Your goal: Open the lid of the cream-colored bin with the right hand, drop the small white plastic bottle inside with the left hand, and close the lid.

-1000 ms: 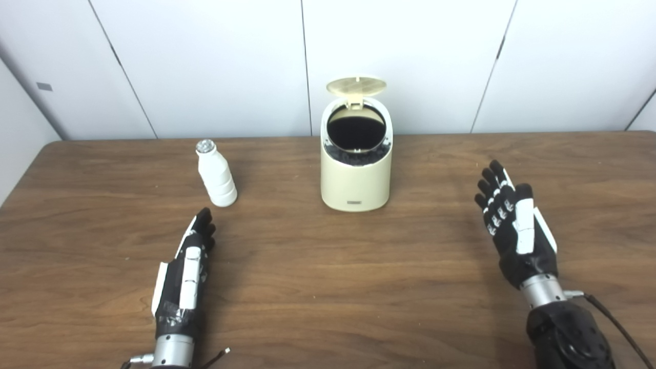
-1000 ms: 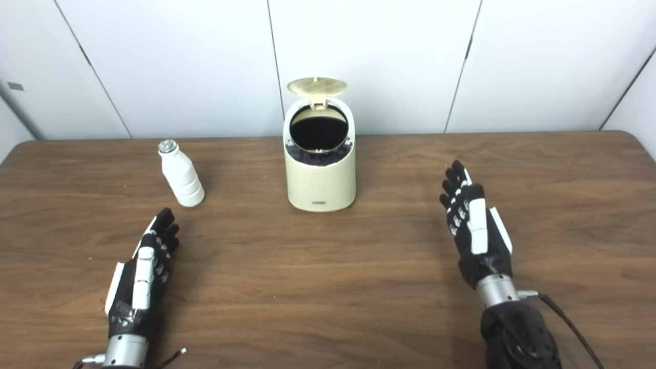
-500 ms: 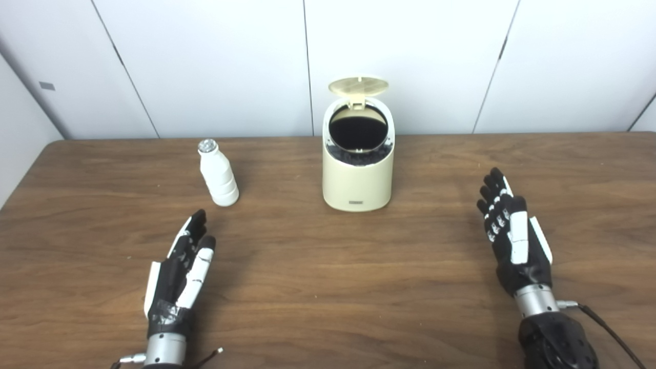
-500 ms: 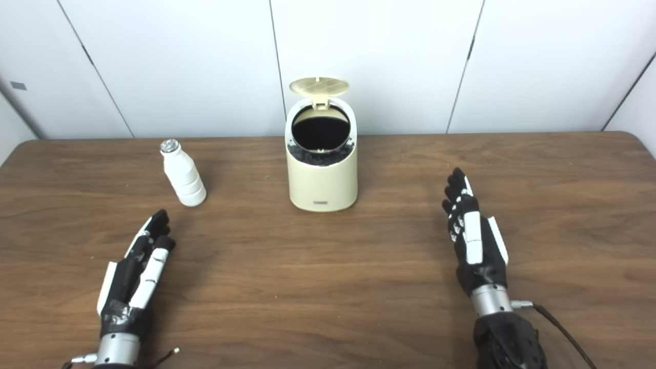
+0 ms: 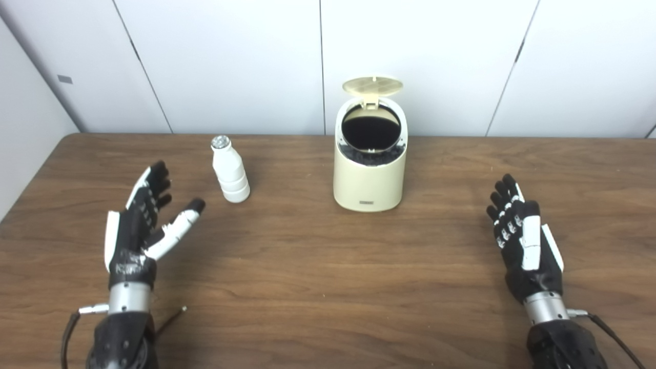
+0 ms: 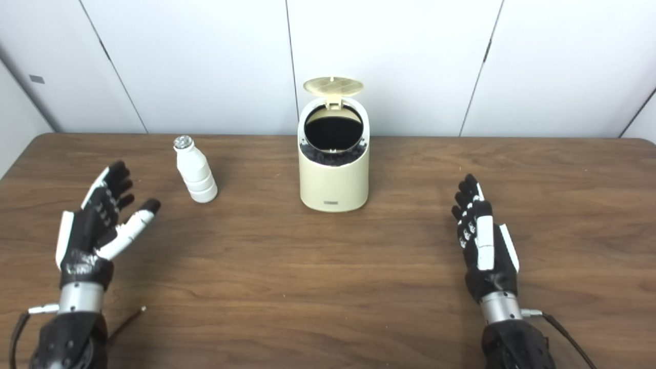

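The cream-colored bin (image 5: 370, 174) stands at the middle back of the wooden table, its round lid (image 5: 372, 86) tipped up and open, showing a dark inside. The small white plastic bottle (image 5: 230, 170) with a silver cap stands upright to the bin's left. My left hand (image 5: 143, 220) is open and empty, raised with fingers and thumb spread, to the left of and nearer than the bottle, not touching it. My right hand (image 5: 523, 236) is open and empty, fingers straight, at the table's right, well apart from the bin.
The brown wooden table (image 5: 318, 287) runs across the whole view, with its back edge against white wall panels (image 5: 230, 61). Thin cables trail from both wrists near the bottom edge.
The camera has shifted a little to the left. My left hand has lifted, moved left and forward and closed slightly. My right hand has barely moved. Bottle and bin stand unmoved.
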Motion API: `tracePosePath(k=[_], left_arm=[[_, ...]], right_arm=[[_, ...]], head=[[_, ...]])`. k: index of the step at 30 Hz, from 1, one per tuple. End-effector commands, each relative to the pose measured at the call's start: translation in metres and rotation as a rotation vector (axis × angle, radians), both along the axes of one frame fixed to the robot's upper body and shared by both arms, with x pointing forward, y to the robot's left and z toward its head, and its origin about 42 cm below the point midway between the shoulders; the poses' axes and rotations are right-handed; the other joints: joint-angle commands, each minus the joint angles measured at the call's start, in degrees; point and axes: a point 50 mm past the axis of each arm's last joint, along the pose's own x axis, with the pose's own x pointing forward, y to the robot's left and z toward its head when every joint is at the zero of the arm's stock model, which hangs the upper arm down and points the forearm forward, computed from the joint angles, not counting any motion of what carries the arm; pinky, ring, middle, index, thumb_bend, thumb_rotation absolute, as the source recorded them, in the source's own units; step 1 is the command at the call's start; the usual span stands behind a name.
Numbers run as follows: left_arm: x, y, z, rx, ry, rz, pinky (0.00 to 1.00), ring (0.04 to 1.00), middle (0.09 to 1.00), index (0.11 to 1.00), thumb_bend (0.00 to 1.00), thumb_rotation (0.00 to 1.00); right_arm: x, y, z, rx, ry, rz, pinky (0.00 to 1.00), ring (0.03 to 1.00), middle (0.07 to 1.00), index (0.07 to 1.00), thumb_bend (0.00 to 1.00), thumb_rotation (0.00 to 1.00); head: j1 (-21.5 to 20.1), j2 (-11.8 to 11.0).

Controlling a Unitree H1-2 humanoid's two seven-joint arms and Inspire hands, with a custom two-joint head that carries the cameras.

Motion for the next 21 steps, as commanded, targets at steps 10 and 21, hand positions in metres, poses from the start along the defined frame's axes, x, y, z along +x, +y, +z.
tracePosePath(k=[10,21], left_arm=[[0.064,0.011,0.046,0.225,-0.042,-0.035,0.84,0.872,0.877,0.879,0.93,0.19],[0.105,0.007,0.064,0.538,0.134,-0.113,0.83,0.898,0.894,0.885,1.0,0.22]], right_arm=[[0.003,-0.001,0.019,-0.013,-0.046,-0.007,1.0,1.0,0.995,0.996,0.65,1.0],[0.003,-0.003,0.018,-0.032,-0.032,-0.019,1.0,1.0,0.987,0.986,0.63,1.0]], head=[[-0.05,0.27],[-0.13,0.54]])
